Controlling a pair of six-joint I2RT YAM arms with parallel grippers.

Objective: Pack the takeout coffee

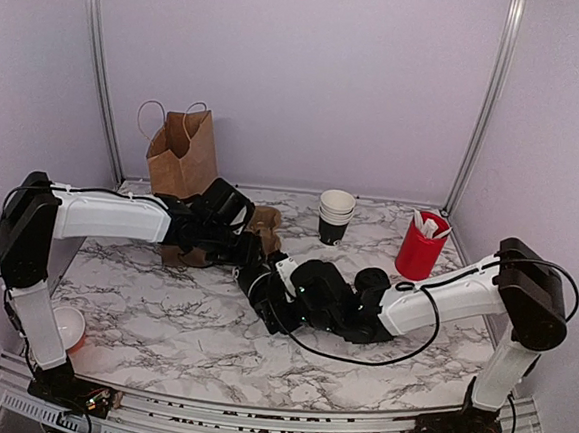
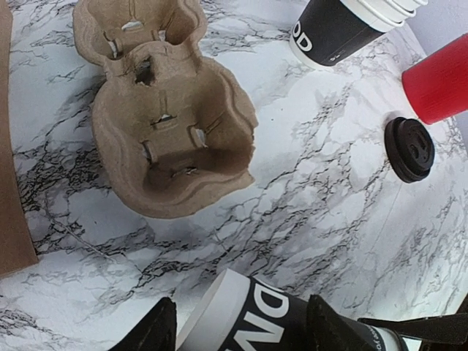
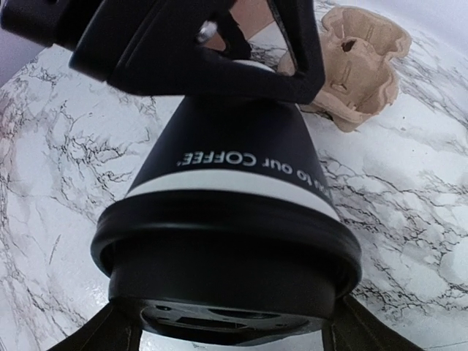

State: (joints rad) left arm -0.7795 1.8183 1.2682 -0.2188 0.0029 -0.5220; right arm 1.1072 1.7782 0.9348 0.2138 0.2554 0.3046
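The takeout coffee (image 3: 234, 161) is a black paper cup with white lettering and a black lid (image 3: 227, 256). It lies tilted on its side between my two grippers, above the marble table. My left gripper (image 2: 241, 311) is opening around the cup's base end (image 2: 270, 322), one finger on each side. My right gripper (image 3: 234, 322) is shut on the lid end, its fingers against the lid's two sides. In the top view the two grippers (image 1: 251, 259) (image 1: 279, 291) meet at the table's middle and hide most of the cup.
A brown pulp cup carrier (image 2: 168, 124) lies just beyond the cup, with a brown paper bag (image 1: 182, 153) upright behind it. A stack of lidless black cups (image 1: 336, 215), a red container (image 1: 420, 247) and a loose black lid (image 2: 409, 148) stand to the right.
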